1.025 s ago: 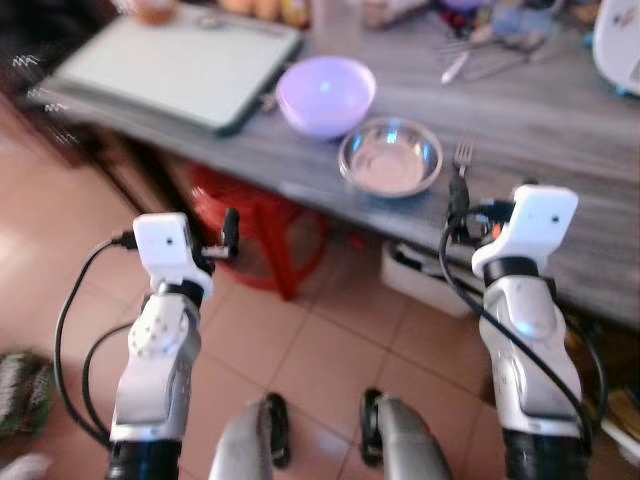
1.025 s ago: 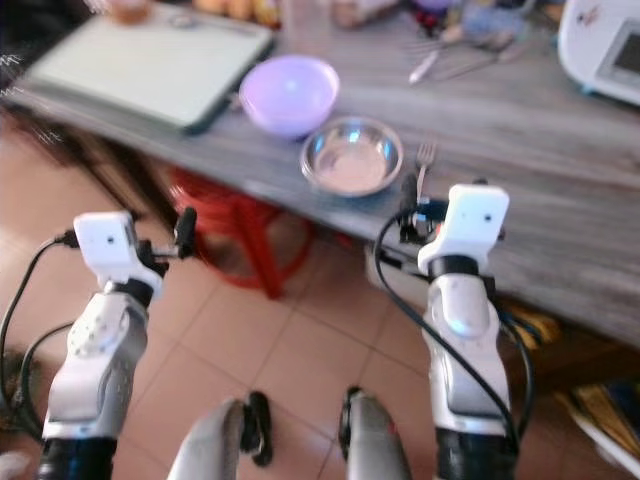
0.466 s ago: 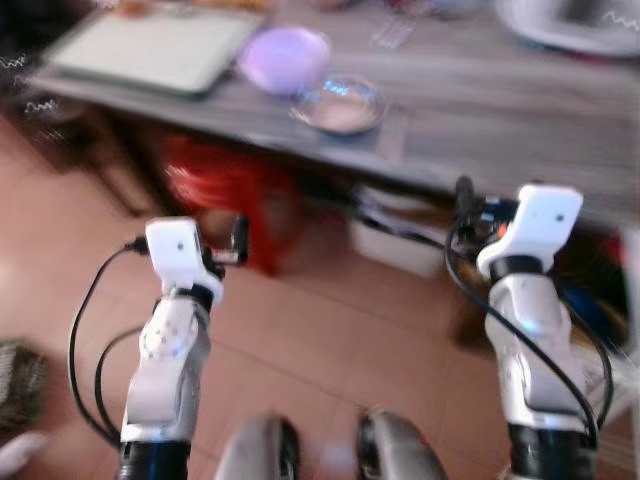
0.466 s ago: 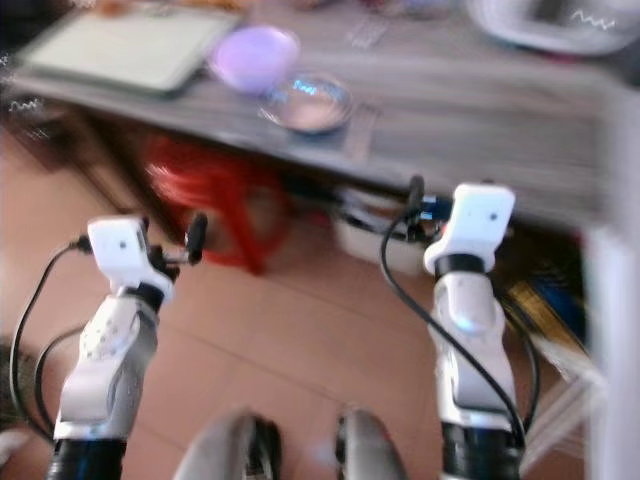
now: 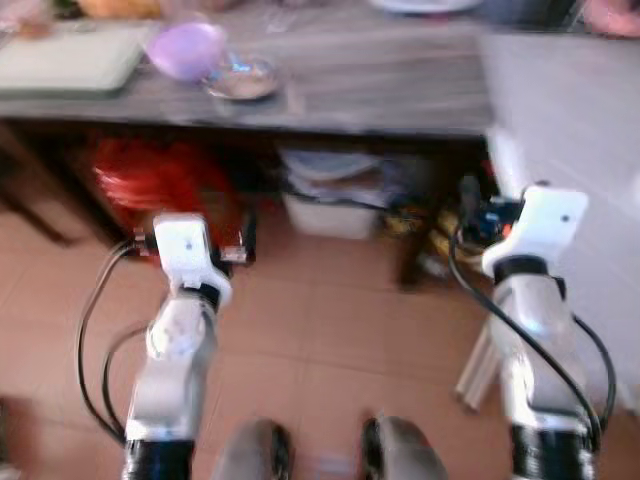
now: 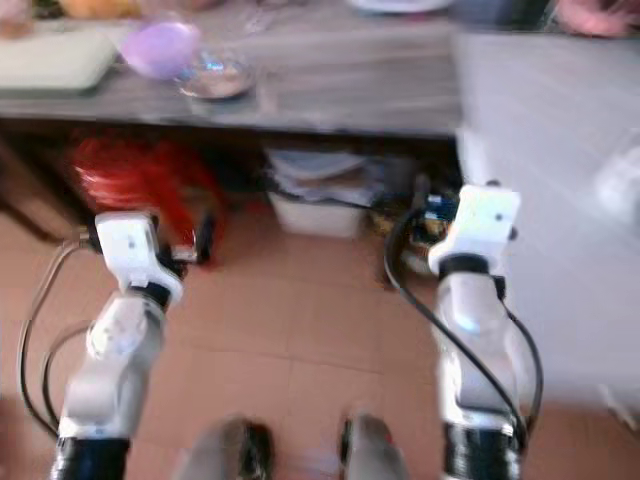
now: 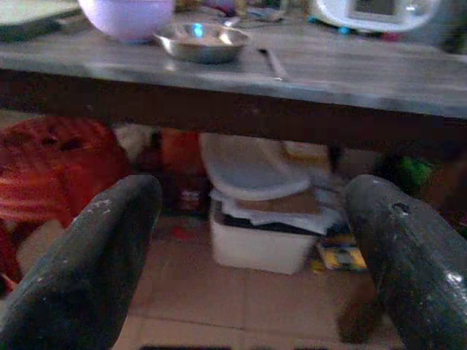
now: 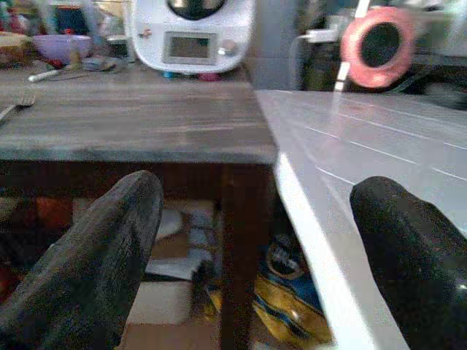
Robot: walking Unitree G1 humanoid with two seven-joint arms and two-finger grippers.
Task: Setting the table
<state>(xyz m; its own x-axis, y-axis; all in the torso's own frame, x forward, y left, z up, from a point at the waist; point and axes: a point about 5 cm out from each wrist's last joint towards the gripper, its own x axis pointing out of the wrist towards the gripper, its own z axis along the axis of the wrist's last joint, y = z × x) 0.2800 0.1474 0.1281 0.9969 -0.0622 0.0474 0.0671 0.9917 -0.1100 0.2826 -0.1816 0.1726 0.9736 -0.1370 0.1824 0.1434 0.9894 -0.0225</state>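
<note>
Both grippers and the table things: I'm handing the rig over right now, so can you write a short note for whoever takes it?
Left gripper: open, empty, held in front of the wooden table.
Right gripper: open, empty, near the table's corner beside a white surface.
Purple bowl, metal bowl and fork sit on the table; a white appliance stands further back.
Done: nothing picked up.
Left: the whole setting.

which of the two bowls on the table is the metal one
The shallow steel bowl, shiny and nearer the table's front edge; the purple bowl beside it is deeper and matte.
</note>
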